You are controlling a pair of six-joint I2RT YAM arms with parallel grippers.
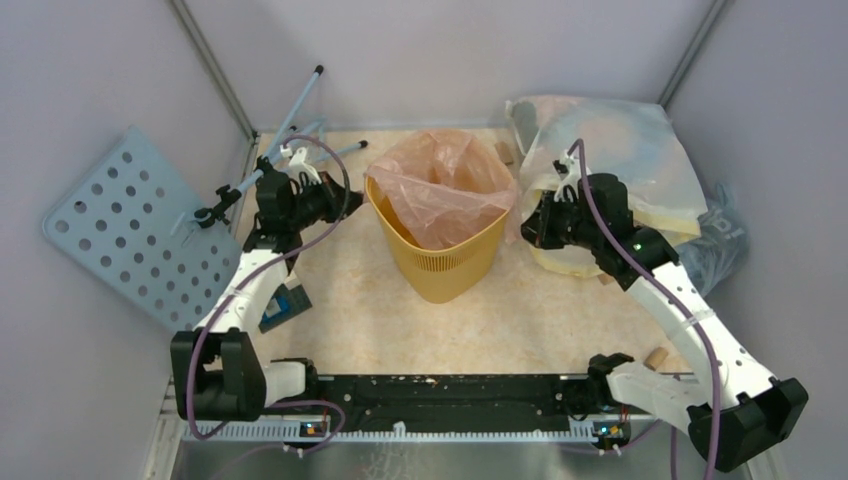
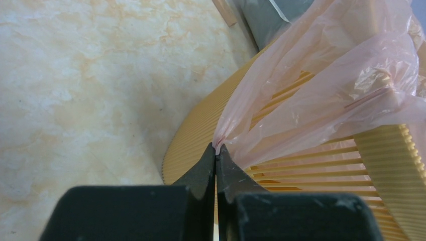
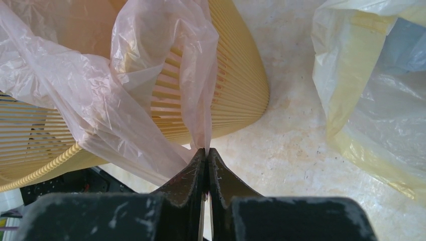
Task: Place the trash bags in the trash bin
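The yellow-orange trash bin (image 1: 445, 262) stands upright mid-table. The pale pink trash bag (image 1: 445, 180) sits in its mouth and billows above the rim. My left gripper (image 1: 352, 196) is at the bin's left rim, shut on the bag's left edge (image 2: 219, 145). Opposite it, at the right rim, my right gripper (image 1: 525, 222) is shut on the bag's right edge (image 3: 203, 143). In both wrist views the pink film (image 2: 321, 95) (image 3: 100, 95) stretches from the pinched tips over the ribbed bin wall (image 2: 201, 135) (image 3: 241, 85).
A large whitish-yellow sack (image 1: 610, 150) lies at the back right behind my right arm, a grey-blue plastic bag (image 1: 718, 245) beside it. A perforated blue panel (image 1: 130, 225) leans at the left wall, with blue rods (image 1: 300, 105) behind my left arm.
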